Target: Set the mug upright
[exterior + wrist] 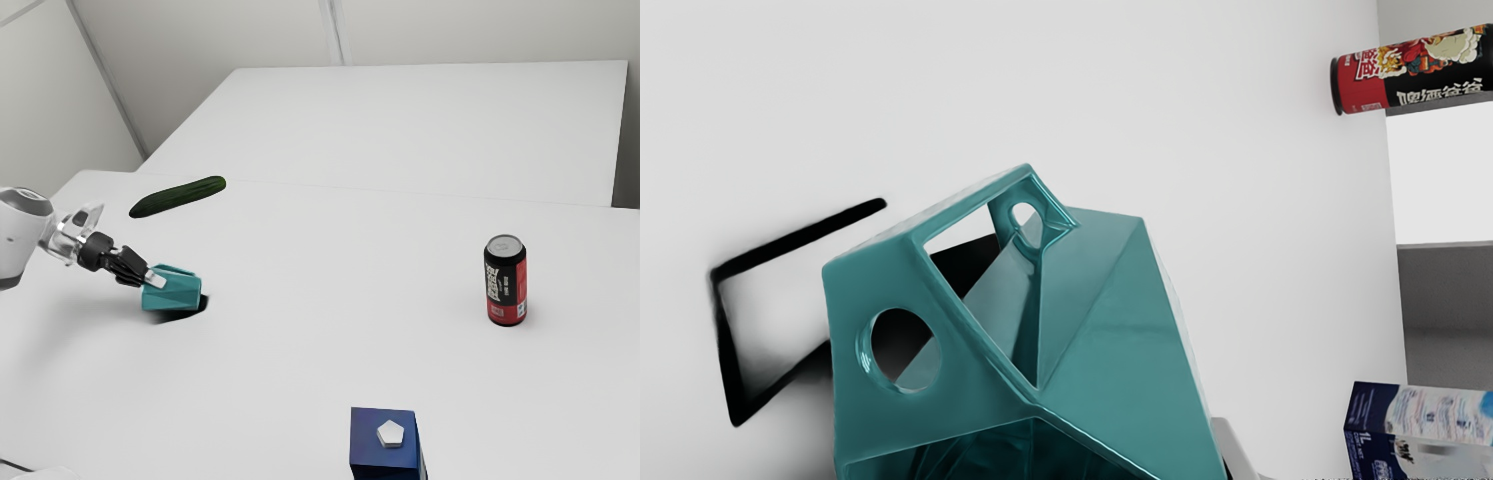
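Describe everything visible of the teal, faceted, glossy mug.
The teal, faceted, glossy mug looks like glazed ceramic, its walls flat and angular. Its blocky handle is pierced by oval holes. It is tipped over, not upright, its dark mouth toward the black two-finger gripper, which meets it at that end; how firmly is unclear. It sits over the white table at the exterior view's left, a dark shadow beside it; whether it touches the tabletop cannot be told.

"1L" (1366, 438) on the near carton (370, 440), Chinese characters (1440, 92) including "酒" on the can (507, 290) at the exterior view's right
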Controlling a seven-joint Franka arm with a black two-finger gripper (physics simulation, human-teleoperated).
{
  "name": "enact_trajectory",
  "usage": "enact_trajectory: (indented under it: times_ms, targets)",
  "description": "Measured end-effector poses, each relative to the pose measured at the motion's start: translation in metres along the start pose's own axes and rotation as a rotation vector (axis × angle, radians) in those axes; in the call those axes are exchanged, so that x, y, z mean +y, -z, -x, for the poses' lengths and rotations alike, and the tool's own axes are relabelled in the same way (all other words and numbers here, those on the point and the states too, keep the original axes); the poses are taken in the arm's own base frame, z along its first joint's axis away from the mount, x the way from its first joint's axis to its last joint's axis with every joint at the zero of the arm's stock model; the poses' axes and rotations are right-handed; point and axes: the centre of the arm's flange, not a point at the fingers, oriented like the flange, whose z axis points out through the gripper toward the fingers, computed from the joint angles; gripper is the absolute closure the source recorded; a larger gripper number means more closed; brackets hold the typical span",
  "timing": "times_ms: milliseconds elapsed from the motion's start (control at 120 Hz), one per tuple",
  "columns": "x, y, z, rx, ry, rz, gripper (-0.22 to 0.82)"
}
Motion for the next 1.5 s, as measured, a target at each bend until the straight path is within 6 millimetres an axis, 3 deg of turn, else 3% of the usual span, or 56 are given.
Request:
enact_trajectory:
  times_ms: [233,342,467,842,1108,1342,1500]
  targets:
    - [0.027,0.012,-0.005,-0.010,-0.052,-0.033,0.77]
    - [0.055,0.016,-0.014,-0.042,-0.102,-0.092,0.77]
    - [0.091,0.005,-0.028,-0.126,-0.167,-0.195,0.77]
    - [0.213,-0.076,-0.069,-0.386,-0.377,-0.628,0.77]
    - [0.236,-0.124,-0.069,-0.452,-0.361,-0.807,0.77]
    - [0.259,-0.184,-0.058,-0.458,-0.353,-0.889,0.77]
    - [0.263,-0.205,-0.051,-0.448,-0.329,-0.920,0.77]
